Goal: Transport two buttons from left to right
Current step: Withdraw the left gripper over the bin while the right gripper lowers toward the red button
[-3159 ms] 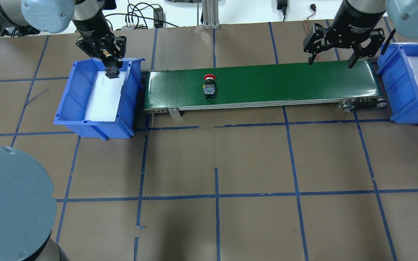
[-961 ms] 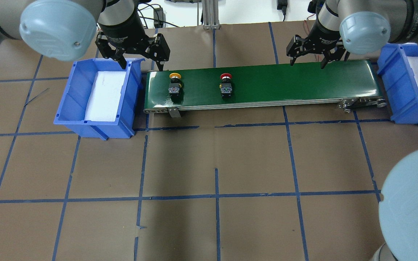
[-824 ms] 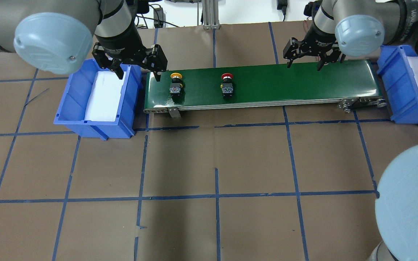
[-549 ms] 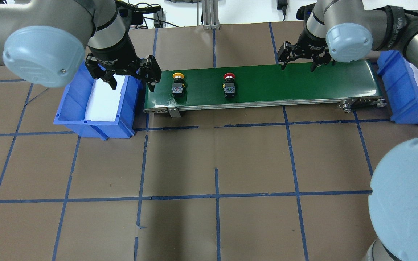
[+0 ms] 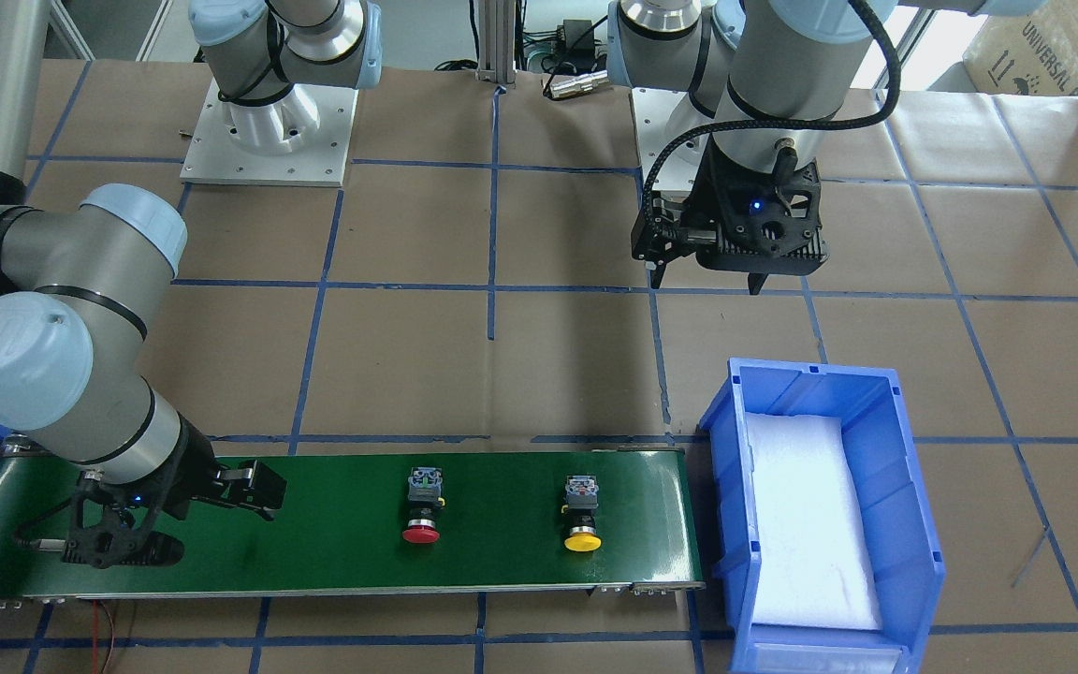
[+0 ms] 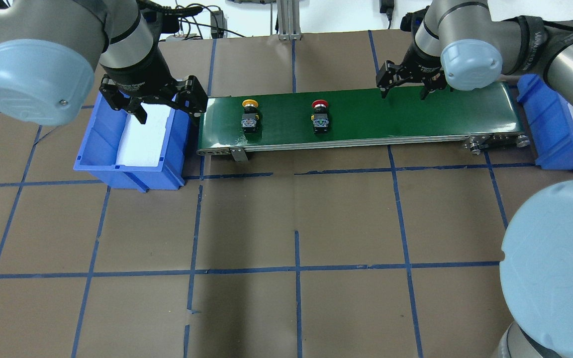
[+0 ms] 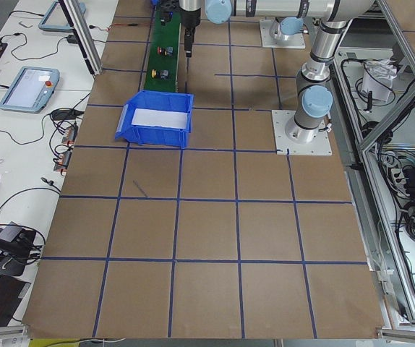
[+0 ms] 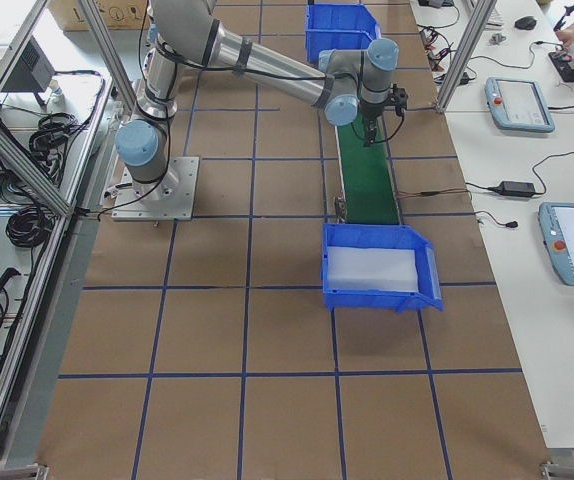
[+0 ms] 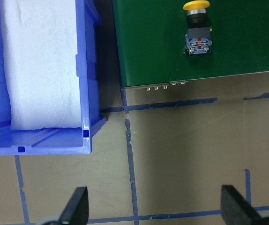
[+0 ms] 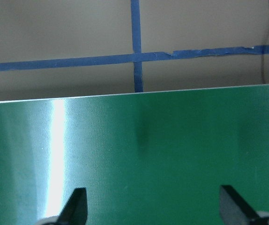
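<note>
Two buttons lie on the green conveyor belt (image 6: pixel 391 117). The yellow-capped button (image 6: pixel 250 115) is near the belt's left end and the red-capped button (image 6: pixel 320 118) is a little further right. Both show from the front, red (image 5: pixel 422 510) and yellow (image 5: pixel 582 515). My left gripper (image 6: pixel 167 107) hangs open and empty above the left blue bin's belt-side wall (image 6: pixel 184 134). Its wrist view shows the yellow button (image 9: pixel 198 28) beyond the fingertips (image 9: pixel 76 206). My right gripper (image 6: pixel 403 93) is open over the belt's far edge, right of the red button, with only bare belt (image 10: pixel 134 150) beneath it.
The left blue bin (image 5: pixel 913 505) holds only a white foam pad (image 6: pixel 144 132). A second blue bin (image 6: pixel 547 124) stands at the belt's right end. Brown paper with blue tape lines covers the table (image 6: pixel 296 223). Cables lie behind the belt.
The left gripper let go of the yellow button onto the belt and drew back over the bin. Both buttons drifted right on the belt. The right gripper slid left along the belt's far edge.
</note>
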### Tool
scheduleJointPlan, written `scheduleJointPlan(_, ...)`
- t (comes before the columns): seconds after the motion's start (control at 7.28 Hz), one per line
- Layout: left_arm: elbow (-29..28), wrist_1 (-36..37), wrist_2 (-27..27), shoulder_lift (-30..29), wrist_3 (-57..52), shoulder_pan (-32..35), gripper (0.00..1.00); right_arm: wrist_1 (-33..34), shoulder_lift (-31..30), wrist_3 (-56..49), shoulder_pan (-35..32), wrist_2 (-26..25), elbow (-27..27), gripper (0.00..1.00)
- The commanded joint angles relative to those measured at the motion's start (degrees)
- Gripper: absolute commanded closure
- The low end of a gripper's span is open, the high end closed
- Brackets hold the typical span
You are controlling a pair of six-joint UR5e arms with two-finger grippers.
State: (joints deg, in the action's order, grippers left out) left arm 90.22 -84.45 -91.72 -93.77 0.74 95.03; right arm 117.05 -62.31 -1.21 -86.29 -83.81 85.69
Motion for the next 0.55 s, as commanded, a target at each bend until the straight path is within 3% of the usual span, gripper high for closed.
scheduleJointPlan(0.0, 0.2, -2.0, -0.2, 0.9, 0.1, -0.1, 0.0, 0.0, 0.6, 0.1, -0.5, 0.9, 0.0, 0.0)
scheduleJointPlan(0.41, -0.3, -1.0, -0.1, -0.9, -0.1, -2.1, 0.0, 0.5, 1.1, 0.4, -1.1, 0.9, 0.2, 0.0)
